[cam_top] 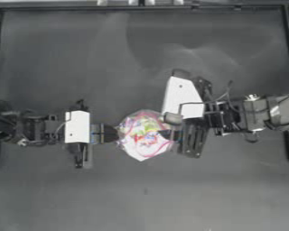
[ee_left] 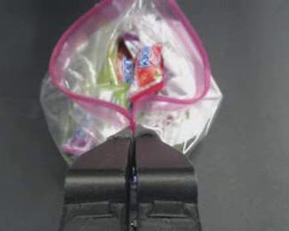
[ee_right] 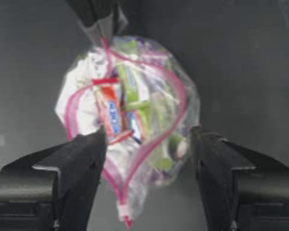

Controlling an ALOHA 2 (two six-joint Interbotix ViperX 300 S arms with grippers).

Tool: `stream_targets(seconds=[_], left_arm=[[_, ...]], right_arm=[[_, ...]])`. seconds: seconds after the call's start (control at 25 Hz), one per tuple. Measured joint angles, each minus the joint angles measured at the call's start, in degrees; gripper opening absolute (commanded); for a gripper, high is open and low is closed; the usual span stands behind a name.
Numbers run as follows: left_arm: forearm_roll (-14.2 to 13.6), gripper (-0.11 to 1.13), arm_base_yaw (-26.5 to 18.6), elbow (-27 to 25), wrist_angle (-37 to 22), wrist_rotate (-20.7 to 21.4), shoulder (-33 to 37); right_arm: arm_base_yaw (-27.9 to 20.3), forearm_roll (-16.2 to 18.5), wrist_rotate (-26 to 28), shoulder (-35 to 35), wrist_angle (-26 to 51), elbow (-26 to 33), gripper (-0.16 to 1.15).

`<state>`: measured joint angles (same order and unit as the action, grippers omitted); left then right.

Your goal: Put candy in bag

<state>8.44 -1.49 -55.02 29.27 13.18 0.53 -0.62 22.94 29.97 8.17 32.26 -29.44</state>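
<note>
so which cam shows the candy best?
Left wrist view: the candy faces the camera inside the open bag, which the left gripper pinches. Right wrist shows it too; the top view only blurs the colours.

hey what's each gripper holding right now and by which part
The left gripper is shut on the bag, pinching its pink seal strip. The right gripper is open astride the bag, gripping nothing.

A dark table (cam_top: 141, 189) fills the top view, bounded along its far edge by what looks like a raised rail (cam_top: 141, 6), its surface plain.
</note>
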Motion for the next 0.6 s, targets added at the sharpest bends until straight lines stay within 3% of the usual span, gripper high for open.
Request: stream_targets(seconds=[0.6], left_arm=[[-0.09,0.09,0.26,0.09,-2.72,0.26,5.01]], right_arm=[[0.00,-0.35,0.18,4.22,0.00,-2.72,0.88]])
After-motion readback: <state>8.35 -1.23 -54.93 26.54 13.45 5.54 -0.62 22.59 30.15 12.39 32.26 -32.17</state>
